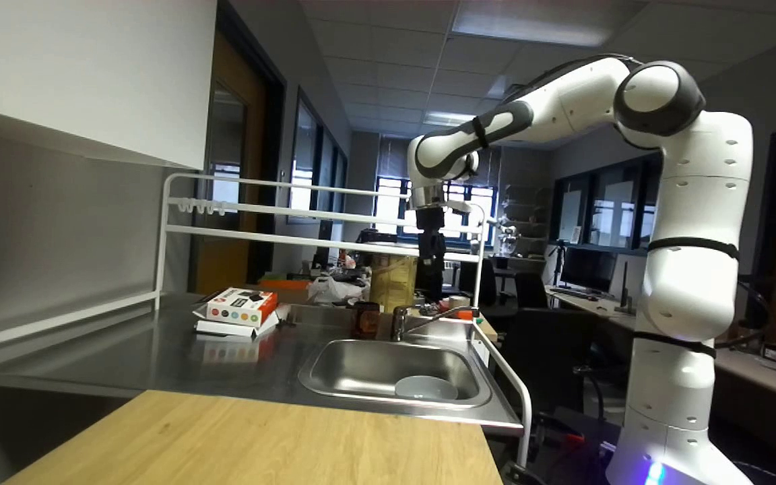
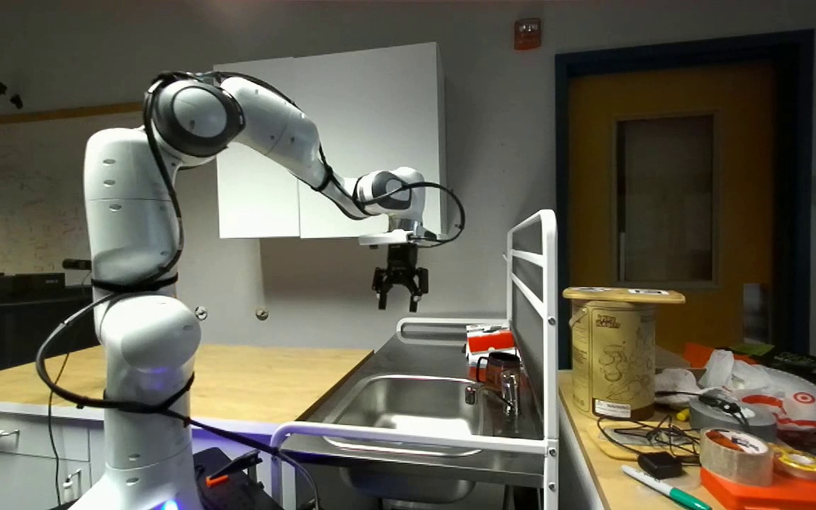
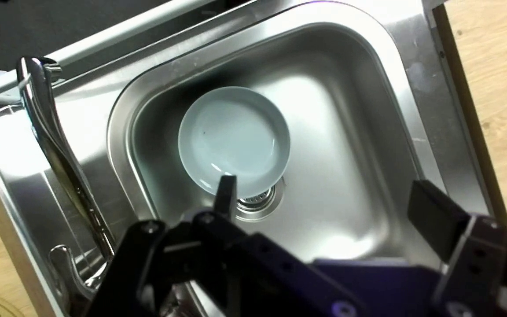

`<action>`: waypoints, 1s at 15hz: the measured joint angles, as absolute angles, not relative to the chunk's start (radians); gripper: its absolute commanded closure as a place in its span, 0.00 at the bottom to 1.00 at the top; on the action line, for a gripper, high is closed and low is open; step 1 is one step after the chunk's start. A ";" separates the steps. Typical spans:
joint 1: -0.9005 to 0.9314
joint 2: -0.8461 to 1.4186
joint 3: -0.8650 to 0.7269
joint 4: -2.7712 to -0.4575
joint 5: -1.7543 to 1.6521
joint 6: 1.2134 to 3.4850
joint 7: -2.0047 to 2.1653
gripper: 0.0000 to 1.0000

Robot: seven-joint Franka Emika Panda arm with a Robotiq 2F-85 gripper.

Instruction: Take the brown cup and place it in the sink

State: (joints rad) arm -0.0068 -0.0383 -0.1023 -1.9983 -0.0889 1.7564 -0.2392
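Hand (image 2: 398, 304): mine, spread apart and empty, over the sink (image 3: 332, 185) | brown cup (image 1: 366, 320): lower middle of an exterior view, just beside the tap (image 1: 399, 323) | risk: reaching low, I could knock the tap; letting go high, crack the bowl (image 3: 234, 136).

Red bullseye logo (image 2: 804, 398) on plastic bag (image 2: 762, 377), lettering (image 2: 607, 321) on tan canister (image 2: 613, 361), apparently unreadable

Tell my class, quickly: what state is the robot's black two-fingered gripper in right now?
Black two-fingered gripper: open, holding nothing.
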 measured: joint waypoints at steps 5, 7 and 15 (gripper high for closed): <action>-0.008 0.230 -0.087 -1.731 -0.132 1.623 -0.211 0.00; -0.012 0.318 -0.082 -1.625 -0.131 1.586 -0.236 0.00; -0.076 0.610 -0.062 -1.229 -0.084 1.523 -0.269 0.00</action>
